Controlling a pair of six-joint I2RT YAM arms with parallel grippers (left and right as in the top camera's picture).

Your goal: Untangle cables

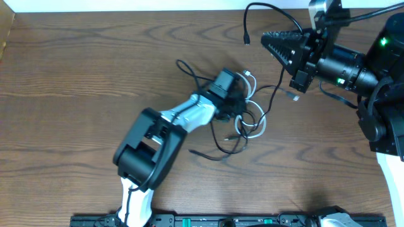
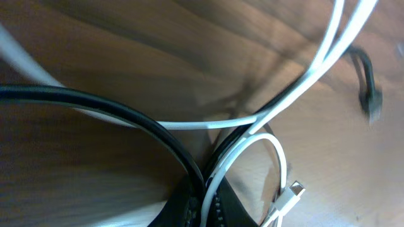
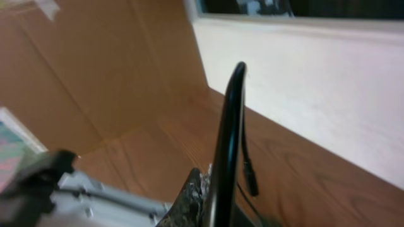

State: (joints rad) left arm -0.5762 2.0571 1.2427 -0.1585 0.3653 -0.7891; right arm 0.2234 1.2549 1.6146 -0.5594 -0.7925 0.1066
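Nearest the left wrist camera, the cables [image 2: 218,167] are seen gathered between the fingers [image 2: 183,211] of the left gripper [image 2: 205,205], which is clenched on them. The black cable [image 2: 95,101] curves in from the left, and the white cable [image 2: 303,82] runs down into the same pinch from the upper right. A white plug [image 2: 291,192] is seen on the wood just beside the fingers (its cord curls back toward them). A black plug [image 2: 372,104], blurred, lies farther off to the right.

From overhead, the tangle [image 1: 243,123] is found about the middle of the bench [image 1: 76,94], with the left gripper set into it. Loops of both colours are spread around the claw, mostly toward the near and right edges.

The right gripper [image 1: 268,41] is held above the bench close to the far edge, toward the far right corner and well apart from the tangle. It is clamped on the black cable alone. Beyond the jaws the cord arches up and over, and a hanging plug [image 3: 251,183] dangles just ahead of the fingertips. From this claw the cord is also seen running down to the tangle.
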